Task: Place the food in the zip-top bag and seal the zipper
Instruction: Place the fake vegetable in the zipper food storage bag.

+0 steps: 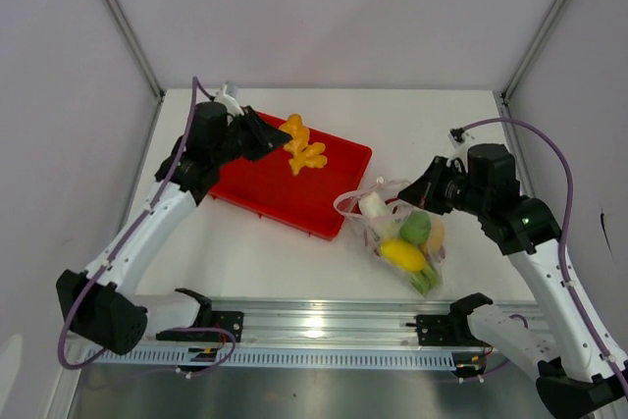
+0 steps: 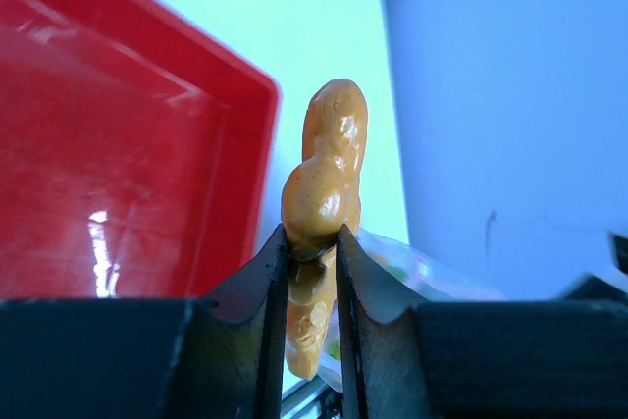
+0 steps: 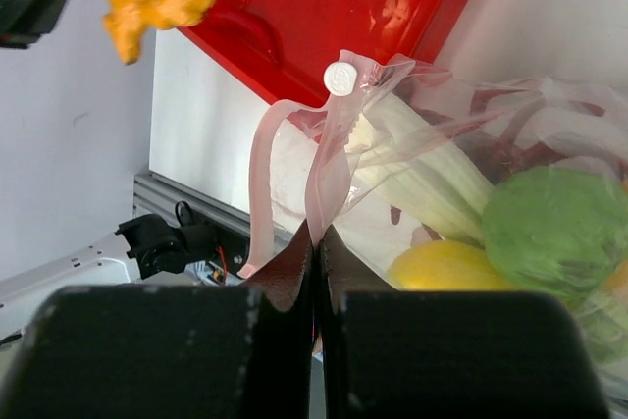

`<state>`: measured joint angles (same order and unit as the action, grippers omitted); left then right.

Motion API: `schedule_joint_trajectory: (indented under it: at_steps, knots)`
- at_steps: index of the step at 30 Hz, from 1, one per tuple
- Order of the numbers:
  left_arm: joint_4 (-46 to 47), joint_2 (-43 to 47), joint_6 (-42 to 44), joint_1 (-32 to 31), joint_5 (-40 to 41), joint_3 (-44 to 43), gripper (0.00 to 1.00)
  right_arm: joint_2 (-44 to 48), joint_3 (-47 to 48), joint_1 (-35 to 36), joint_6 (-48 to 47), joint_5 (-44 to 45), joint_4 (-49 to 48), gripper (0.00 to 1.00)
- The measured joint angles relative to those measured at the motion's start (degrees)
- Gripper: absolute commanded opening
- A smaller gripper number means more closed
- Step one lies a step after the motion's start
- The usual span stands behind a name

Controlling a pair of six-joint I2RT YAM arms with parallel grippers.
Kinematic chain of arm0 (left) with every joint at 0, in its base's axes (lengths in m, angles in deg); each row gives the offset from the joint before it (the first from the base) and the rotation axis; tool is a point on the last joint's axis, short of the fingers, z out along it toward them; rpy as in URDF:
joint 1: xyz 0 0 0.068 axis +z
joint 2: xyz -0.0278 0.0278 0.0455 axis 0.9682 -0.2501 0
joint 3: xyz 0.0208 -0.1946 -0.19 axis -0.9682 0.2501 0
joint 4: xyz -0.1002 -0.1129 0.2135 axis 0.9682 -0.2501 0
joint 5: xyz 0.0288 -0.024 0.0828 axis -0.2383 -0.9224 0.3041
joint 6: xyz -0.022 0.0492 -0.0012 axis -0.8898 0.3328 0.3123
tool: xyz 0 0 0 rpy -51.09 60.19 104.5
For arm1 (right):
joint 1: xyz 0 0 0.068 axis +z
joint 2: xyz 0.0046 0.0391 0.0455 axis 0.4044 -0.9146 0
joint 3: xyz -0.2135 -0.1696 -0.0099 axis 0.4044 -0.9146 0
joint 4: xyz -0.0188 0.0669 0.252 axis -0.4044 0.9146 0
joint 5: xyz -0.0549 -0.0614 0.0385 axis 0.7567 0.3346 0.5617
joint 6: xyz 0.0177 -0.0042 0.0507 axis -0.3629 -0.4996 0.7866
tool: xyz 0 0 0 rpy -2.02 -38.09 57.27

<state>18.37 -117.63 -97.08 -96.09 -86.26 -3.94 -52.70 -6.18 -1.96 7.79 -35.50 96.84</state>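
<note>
My left gripper [image 1: 280, 140] is shut on the orange ruffled piece [image 1: 304, 148] of food, held above the red tray [image 1: 294, 193]; in the left wrist view the orange ruffled piece [image 2: 324, 183] sticks up between the fingers [image 2: 265, 282]. My right gripper [image 3: 316, 233] is shut on the pinkish zipper [image 3: 324, 183] at the mouth of the zip-top bag [image 1: 392, 228], holding it up. Inside the bag lie a leek stalk [image 3: 422, 169], a green round fruit [image 3: 554, 223] and a yellow fruit [image 3: 446, 267]. The white slider tab [image 3: 340, 77] sits on the zipper strip.
The red tray rests at the back left of the white table [image 1: 432, 130]. A metal rail [image 1: 324, 321] runs along the near edge, between the arm bases. Grey walls close the cell on both sides.
</note>
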Motion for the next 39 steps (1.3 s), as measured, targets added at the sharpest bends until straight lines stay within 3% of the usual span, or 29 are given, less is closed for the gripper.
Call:
schedule_joint_trajectory:
  at_steps: [7,27,39]
  knots:
    - [3.69,6.43,1.64,-6.14,0.17,0.02,0.01,-1.40,-0.17,0.39,0.57,-1.51,-0.79,0.00]
    - [9.18,-3.37,13.20,-19.85,-6.51,-4.07,0.01,-2.51,0.17,1.29,1.66,-5.60,-1.92,0.00]
    - [12.28,-0.68,17.88,-23.23,-5.68,0.24,0.01,-2.56,1.97,1.29,3.56,-3.50,-1.25,0.00]
